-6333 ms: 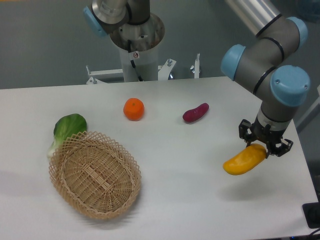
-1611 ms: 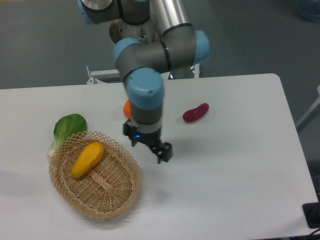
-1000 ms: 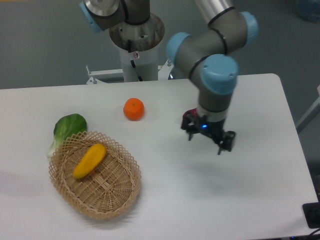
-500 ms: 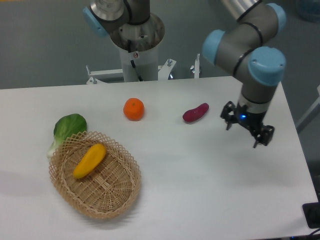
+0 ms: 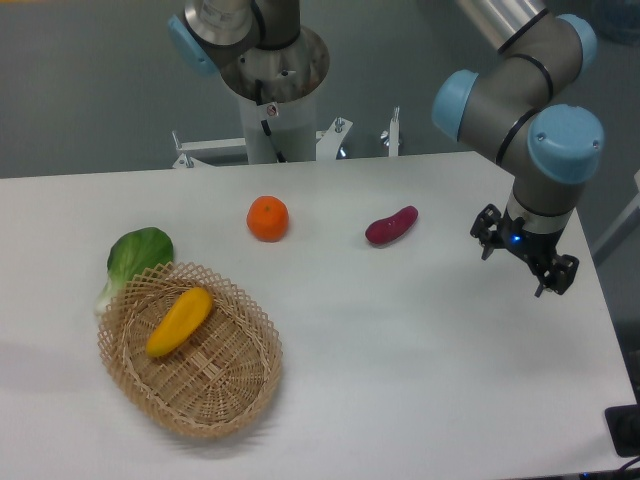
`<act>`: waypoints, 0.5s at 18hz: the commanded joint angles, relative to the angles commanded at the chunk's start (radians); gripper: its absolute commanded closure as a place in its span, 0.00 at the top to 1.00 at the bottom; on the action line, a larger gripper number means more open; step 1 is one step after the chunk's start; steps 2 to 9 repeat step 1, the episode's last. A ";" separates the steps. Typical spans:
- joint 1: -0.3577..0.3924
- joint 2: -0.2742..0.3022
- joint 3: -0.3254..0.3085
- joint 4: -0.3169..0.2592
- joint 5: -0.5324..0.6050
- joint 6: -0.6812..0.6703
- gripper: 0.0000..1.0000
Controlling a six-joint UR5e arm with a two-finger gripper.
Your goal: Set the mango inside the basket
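The mango point(image 5: 179, 321) lies inside the wicker basket point(image 5: 245, 385), on its left half — the placing looks done. The gripper point(image 5: 524, 261) hovers far right over the bench point(image 5: 400, 350), fingers spread, holding nothing.

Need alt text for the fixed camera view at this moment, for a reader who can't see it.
A yellow-orange mango lies inside a shallow tan wicker basket on a white table, beside a leafy green vegetable. The robot's empty two-finger gripper hangs open at the far right, with a round orange and a purple-red oblong vegetable behind.
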 joint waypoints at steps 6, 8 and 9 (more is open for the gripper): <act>0.000 0.000 0.000 0.005 0.000 0.000 1.00; 0.000 0.000 0.000 0.005 0.000 0.000 1.00; 0.000 0.000 0.000 0.005 0.000 0.000 1.00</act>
